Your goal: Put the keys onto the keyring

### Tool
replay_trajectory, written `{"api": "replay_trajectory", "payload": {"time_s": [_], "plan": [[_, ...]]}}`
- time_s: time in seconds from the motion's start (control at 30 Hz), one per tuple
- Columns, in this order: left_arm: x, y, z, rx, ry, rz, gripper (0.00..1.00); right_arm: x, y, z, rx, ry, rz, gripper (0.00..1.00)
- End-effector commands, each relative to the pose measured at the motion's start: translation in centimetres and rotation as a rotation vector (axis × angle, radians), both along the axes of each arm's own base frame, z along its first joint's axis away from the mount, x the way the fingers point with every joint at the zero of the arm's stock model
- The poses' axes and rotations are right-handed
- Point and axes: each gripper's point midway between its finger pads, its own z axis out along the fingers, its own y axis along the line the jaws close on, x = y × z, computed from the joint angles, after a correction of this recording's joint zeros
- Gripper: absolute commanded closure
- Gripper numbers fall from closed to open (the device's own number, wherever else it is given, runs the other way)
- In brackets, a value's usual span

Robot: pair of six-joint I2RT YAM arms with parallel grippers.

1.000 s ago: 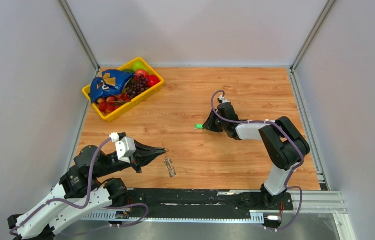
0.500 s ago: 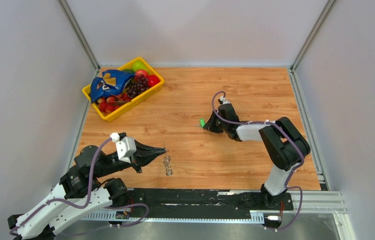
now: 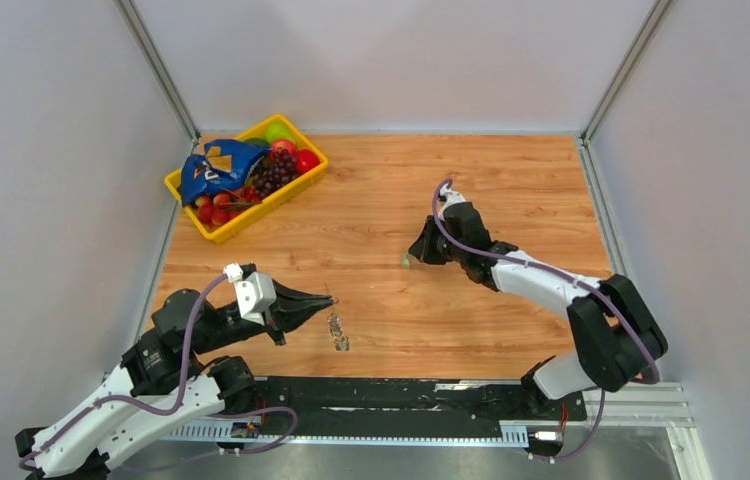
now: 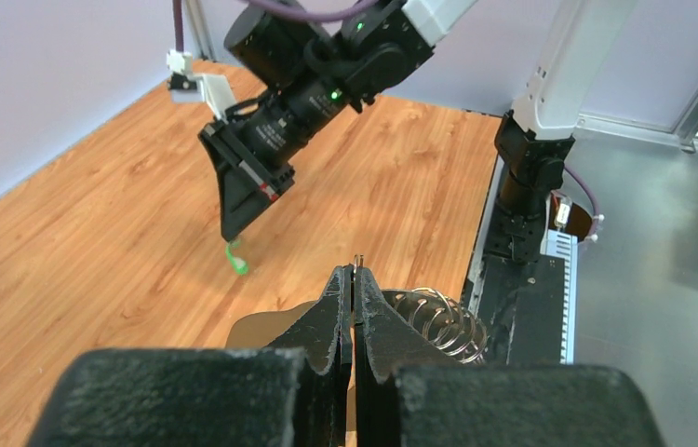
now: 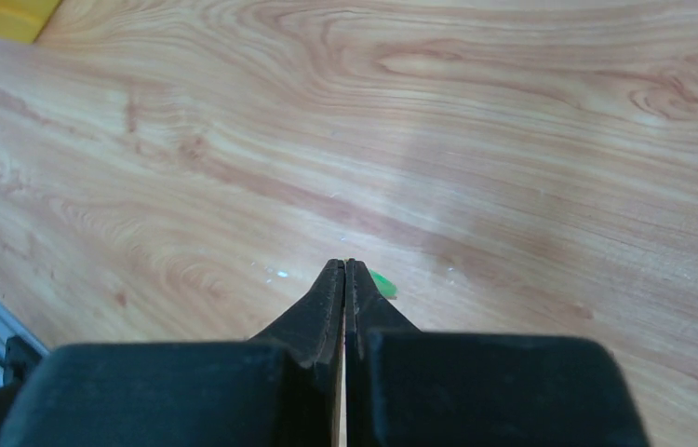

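My left gripper [image 3: 327,298] is shut at the near left; in the left wrist view its tips [image 4: 355,270] pinch a thin silvery wire. That wire belongs to the keyring [image 4: 440,321], a bunch of silvery wire loops beside my right finger, which also shows in the top view [image 3: 338,332]. My right gripper [image 3: 413,256] is shut mid-table, raised off the wood. A tiny bright green key [image 4: 234,260] hangs from its tip [image 4: 230,237]. The key peeks out right of the shut tips [image 5: 344,264] in the right wrist view [image 5: 383,284]. It is faint in the top view [image 3: 406,262].
A yellow basket [image 3: 183,205] with fruit and a blue bag [image 3: 213,167] stands at the back left. Grey walls enclose the wooden table on three sides. The black rail with the arm bases [image 3: 401,395] runs along the near edge.
My right arm has swung its elbow out to the right and the near side. Its gripper stays near the same spot, a little nearer, with the green key turned. The left gripper has hardly moved.
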Motion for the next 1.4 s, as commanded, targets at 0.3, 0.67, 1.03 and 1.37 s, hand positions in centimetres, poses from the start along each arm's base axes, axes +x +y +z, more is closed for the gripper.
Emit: {"api": "replay_trajectory", "payload": {"time_s": [0.3,0.67,1.03,1.37], "plan": [[-0.3,-0.4,1.3,-0.022,-0.038,-0.032,1.0,-8.1,2.6,13.6,0.026,-0.312,0.46,1.0],[-1.9,-0.9,1.5,-0.022,-0.056,-0.126,1.0,-18.4,4.4,22.0,0.139,-0.517,0.957,1.0],[-3.0,-1.4,1.5,-0.016,-0.061,-0.202,1.0,-23.6,7.9,23.2,0.119,-0.598,1.221,1.0],[-3.2,-1.5,1.3,-0.013,-0.062,-0.22,1.0,-24.7,10.0,24.6,0.155,-0.636,1.246,1.0]]}}
